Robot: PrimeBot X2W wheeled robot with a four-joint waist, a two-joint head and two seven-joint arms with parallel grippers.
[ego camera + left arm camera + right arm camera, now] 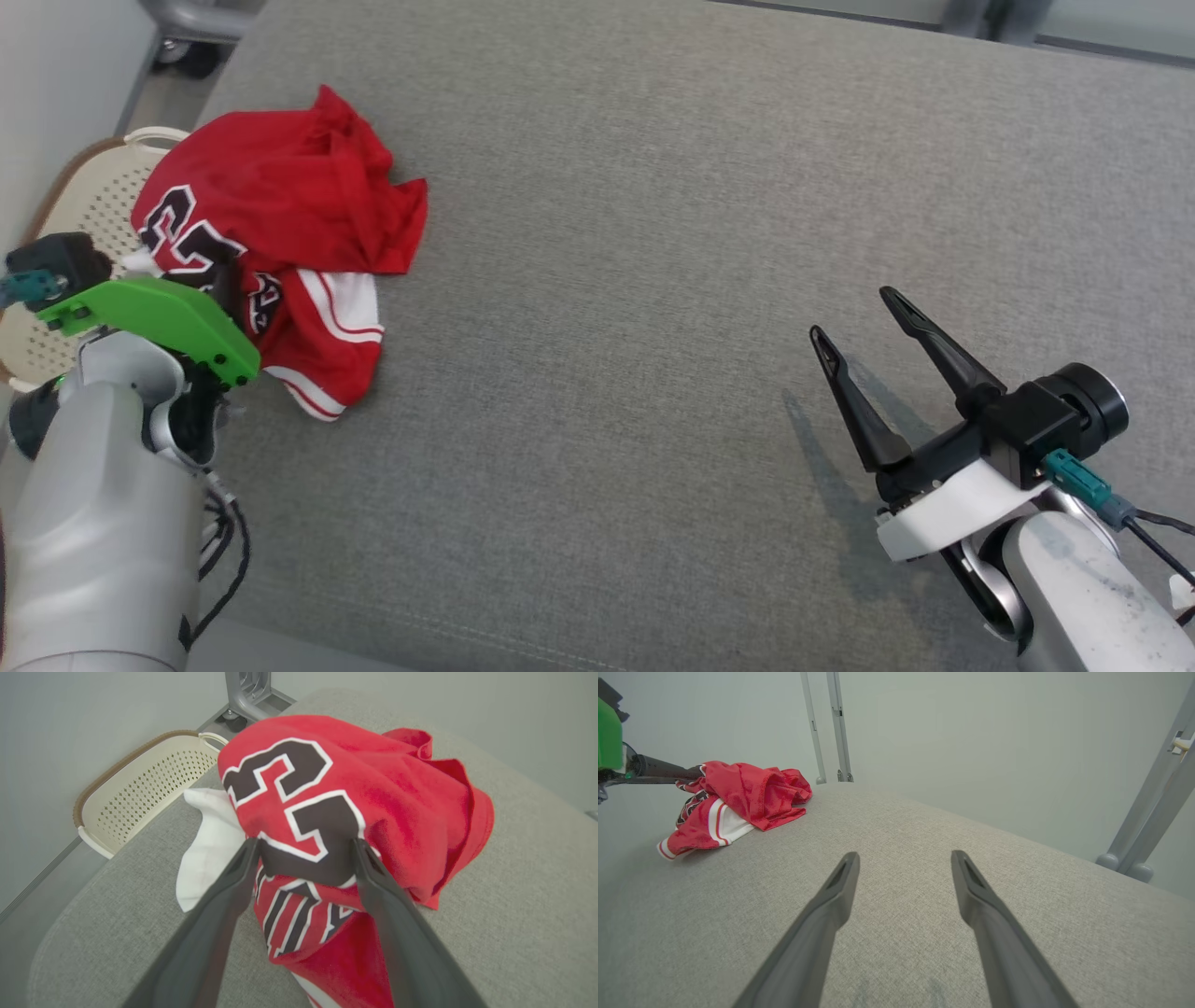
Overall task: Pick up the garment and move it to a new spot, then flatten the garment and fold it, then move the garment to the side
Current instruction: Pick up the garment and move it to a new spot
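Number on the red garment (411, 812): you see big black digits edged in white. The "3" (303, 758) shows only in part. The second digit (327, 826) beside it is partly under a fold, likely "2", not certain. Below them, the black-and-white lettering (289, 914) is creased and you cannot read it.

The light is bright, soft and even. The black two-fingered right gripper (851, 312) throws a faint shadow on the grey woven fabric surface (607, 327). Both wrist views curve at the edges.
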